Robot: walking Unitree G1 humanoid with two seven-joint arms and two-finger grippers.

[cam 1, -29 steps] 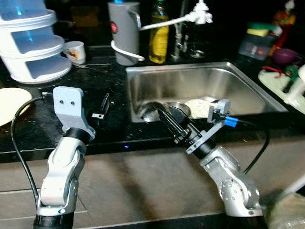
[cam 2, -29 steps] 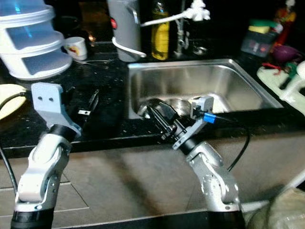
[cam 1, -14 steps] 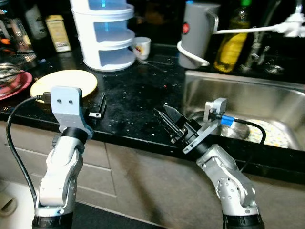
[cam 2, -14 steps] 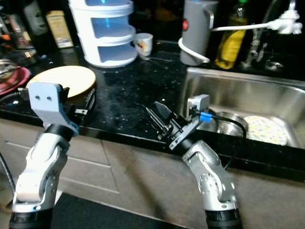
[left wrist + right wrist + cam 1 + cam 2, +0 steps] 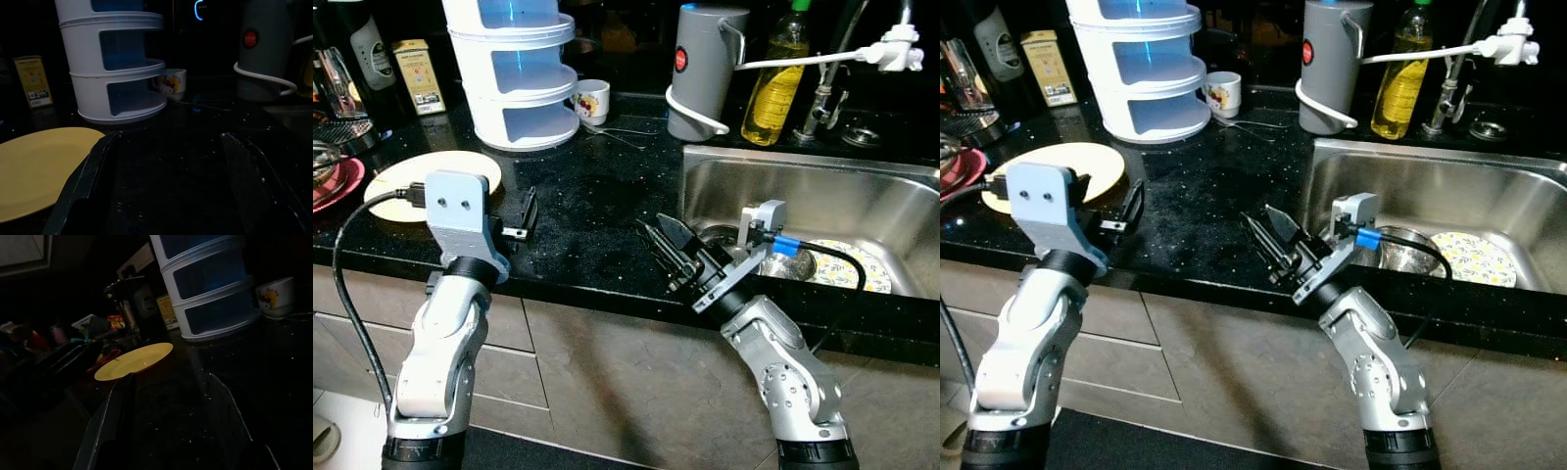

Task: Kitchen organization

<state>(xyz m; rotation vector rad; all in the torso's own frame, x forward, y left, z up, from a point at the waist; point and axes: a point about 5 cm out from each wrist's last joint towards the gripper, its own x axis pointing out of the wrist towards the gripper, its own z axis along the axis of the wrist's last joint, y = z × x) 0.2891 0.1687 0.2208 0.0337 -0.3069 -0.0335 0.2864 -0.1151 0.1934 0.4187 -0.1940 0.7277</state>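
Note:
A yellow plate (image 5: 403,178) lies on the black counter (image 5: 597,211) near its front left edge. My left gripper (image 5: 523,211) hovers just right of that plate, open and holding nothing; in its wrist view the plate (image 5: 34,166) lies beside one finger. Over the counter's front edge, just left of the sink (image 5: 822,191), my right gripper (image 5: 654,227) stands open and empty. A patterned plate (image 5: 850,270) and a steel bowl (image 5: 797,264) lie in the sink.
A white three-tier container (image 5: 514,78) stands at the back, with a small cup (image 5: 592,100), a grey jug (image 5: 701,70) and an oil bottle (image 5: 775,76) to its right. A red plate (image 5: 335,182) lies at the far left.
The whole view has swung left from the sink to the counter. My right gripper now hangs over the counter instead of the sink's corner. Both grippers stay open.

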